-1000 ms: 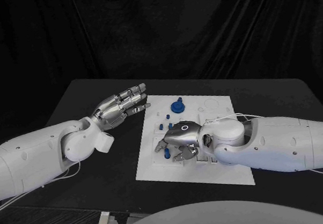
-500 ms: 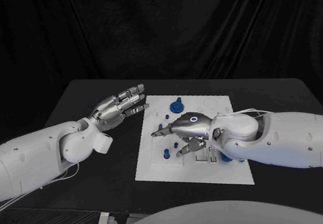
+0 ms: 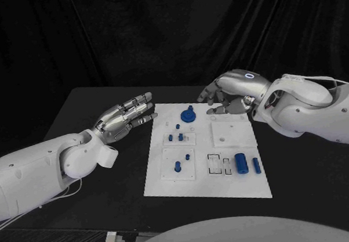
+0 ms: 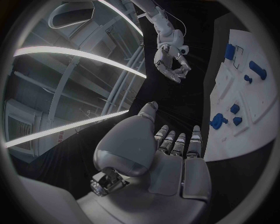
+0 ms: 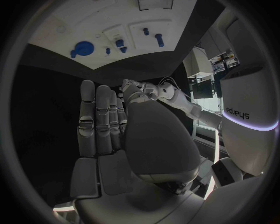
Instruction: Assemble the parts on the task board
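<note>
At the left of the head view, my left hand (image 3: 128,114) hovered over the desk (image 3: 97,106) just beside the task board (image 3: 206,182), fingers straight and slightly apart, holding nothing. In the middle of the frame the board lay flat, with a round blue part (image 3: 188,115) near its upper edge, small blue pegs (image 3: 175,136) below that, and two longer blue pieces (image 3: 246,163) toward its lower right. At upper right, my right hand (image 3: 232,91) hung above the board's far edge, fingers curled loosely, nothing visibly in it. I judged the next pick needed a slow descent squarely over one part, fingers closing only once they straddled it, so neighbouring pegs stayed undisturbed.
</note>
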Robot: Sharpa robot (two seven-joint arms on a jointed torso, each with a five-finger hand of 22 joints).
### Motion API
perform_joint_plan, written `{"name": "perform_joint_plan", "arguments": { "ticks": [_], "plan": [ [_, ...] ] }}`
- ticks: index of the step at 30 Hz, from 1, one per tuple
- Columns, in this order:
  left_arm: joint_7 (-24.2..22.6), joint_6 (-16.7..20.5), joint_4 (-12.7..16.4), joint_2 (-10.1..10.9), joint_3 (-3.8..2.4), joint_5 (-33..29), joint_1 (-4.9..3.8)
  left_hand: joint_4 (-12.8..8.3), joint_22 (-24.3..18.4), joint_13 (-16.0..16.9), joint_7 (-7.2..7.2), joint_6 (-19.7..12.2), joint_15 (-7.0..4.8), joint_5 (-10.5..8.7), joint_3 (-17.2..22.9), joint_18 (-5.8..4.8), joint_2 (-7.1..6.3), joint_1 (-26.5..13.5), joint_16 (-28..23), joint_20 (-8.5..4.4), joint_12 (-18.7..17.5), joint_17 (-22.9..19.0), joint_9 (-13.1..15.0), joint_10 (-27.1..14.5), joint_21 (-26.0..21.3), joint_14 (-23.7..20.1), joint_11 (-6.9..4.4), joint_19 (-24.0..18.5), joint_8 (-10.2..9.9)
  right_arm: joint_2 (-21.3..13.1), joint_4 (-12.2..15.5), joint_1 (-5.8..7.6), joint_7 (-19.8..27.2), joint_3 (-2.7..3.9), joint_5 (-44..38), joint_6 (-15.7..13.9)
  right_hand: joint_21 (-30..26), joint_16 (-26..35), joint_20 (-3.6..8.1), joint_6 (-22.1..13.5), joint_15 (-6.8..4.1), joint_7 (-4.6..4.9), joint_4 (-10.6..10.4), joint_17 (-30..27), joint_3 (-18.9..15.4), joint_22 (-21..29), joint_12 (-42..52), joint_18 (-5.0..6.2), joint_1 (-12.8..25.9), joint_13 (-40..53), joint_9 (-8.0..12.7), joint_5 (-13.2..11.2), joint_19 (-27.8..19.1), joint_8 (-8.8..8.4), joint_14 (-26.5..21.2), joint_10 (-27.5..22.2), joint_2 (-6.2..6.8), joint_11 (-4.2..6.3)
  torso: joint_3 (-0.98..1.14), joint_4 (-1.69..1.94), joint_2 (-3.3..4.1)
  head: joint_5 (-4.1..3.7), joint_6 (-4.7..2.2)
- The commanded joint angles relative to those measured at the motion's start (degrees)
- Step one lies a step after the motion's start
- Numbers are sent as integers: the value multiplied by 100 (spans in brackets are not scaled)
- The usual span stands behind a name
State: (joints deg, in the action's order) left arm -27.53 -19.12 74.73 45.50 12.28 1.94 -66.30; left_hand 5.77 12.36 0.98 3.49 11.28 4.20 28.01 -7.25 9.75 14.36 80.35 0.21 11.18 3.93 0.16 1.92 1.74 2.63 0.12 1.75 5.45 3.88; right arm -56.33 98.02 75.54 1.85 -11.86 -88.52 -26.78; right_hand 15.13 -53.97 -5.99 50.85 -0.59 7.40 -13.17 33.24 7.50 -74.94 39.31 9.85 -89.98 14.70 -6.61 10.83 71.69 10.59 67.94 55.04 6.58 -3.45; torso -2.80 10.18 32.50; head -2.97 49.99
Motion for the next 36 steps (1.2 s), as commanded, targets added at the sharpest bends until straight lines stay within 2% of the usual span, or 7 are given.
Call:
{"name": "perform_joint_plan", "arguments": {
  "ticks": [1, 4, 9, 12, 16, 20, 36],
  "plan": [
    [-73, 4, 3, -24, -6, -38, 6, 4, 5, -2, -9, 28, 37, 28, -7, 59, 17, -17, 35, 3, -2, 3, 5, -28, 9, 2, 5, 15, 33, -109, -109, 53, -462, -4, 680, 290, 78, -31, 98, 203, -95, -44, -19, 9, 45, -148, 1058, 29, 50, 750, -24, -36, 33, -50, 70, -204, -68, 97, 3, 10, 15, -48, 1],
    [-77, -5, 2, -28, -6, -38, 6, 4, 5, -2, -9, 28, 37, 28, -7, 59, 17, -17, 35, 3, -2, 3, 5, -28, 9, 2, 5, 15, 33, -194, -208, 52, -677, -5, 746, 611, 536, -543, 123, 410, -106, -61, -136, 710, -12, -233, 2007, -18, 253, 1502, -68, -56, 203, -69, 416, -101, -34, 150, 6, 12, 16, -67, 1],
    [-69, -8, -7, -25, -6, -38, 7, 4, 1, -2, -3, 32, 37, 33, -9, 59, 15, -19, 33, 4, -1, 3, 5, -27, 10, 2, 9, 16, 37, -301, -240, -58, -1173, -5, 765, 1125, 2309, -2070, 242, 1135, -213, -297, -297, 2966, -246, -539, 4231, -223, 949, 5268, -415, -84, 742, 364, 1306, 2037, -168, 325, 0, 5, 6, -73, 1],
    [-68, -12, -7, -14, -6, -38, 7, 5, -1, -2, -2, 39, 37, 34, -9, 59, 15, -19, 35, 5, -1, 3, 6, -27, 10, 2, 9, 15, 40, -325, -209, -113, -1664, -5, 749, 1617, 3686, -2869, 385, 1566, -398, -531, -343, 4288, -565, -766, 5005, -406, 2443, 7304, -797, -134, 1086, 826, 1781, 3350, -366, 520, -2, 2, -1, -81, 1],
    [-64, -19, -11, -14, -6, -38, 7, 5, -1, -2, -2, 39, 37, 34, -9, 59, 15, -19, 35, 5, -1, 3, 6, -27, 10, 2, 9, 15, 40, -345, -144, -152, -2248, -6, 741, 2223, 4832, -3332, 604, 1918, -607, -757, -372, 5155, -288, -938, 5069, -543, 3605, 7530, -1447, -284, 1294, 1288, 2064, 3496, -199, 731, 16, -2, 9, -88, 1],
    [-65, -25, -14, -14, -6, -38, 8, 5, -1, -2, -2, 39, 37, 34, -9, 59, 15, -19, 35, 5, -1, 3, 6, -27, 10, 2, 9, 15, 40, -343, -74, -174, -2706, -6, 755, 2754, 5329, -3453, 678, 2091, -678, -853, -383, 5392, -140, -1021, 5069, -607, 4168, 7530, -1753, -535, 1378, 1433, 2134, 3496, -59, 807, 13, -6, 3, -95, 1],
    [-58, -63, -38, -32, -6, -38, 17, 7, -6, -2, 4, 39, 37, 38, -8, 58, 20, -22, 31, 10, 2, 2, 6, -26, 10, 1, 17, 15, 43, -449, 184, -356, -3539, -7, 1013, 3646, 5694, -3491, 666, 1829, -640, -729, -361, 5463, 15, -1059, 5069, -644, 4091, 7530, -1752, -411, 1382, 787, 2159, 3496, -40, 708, 8, -3, -1, -118, 1]
  ]
}}
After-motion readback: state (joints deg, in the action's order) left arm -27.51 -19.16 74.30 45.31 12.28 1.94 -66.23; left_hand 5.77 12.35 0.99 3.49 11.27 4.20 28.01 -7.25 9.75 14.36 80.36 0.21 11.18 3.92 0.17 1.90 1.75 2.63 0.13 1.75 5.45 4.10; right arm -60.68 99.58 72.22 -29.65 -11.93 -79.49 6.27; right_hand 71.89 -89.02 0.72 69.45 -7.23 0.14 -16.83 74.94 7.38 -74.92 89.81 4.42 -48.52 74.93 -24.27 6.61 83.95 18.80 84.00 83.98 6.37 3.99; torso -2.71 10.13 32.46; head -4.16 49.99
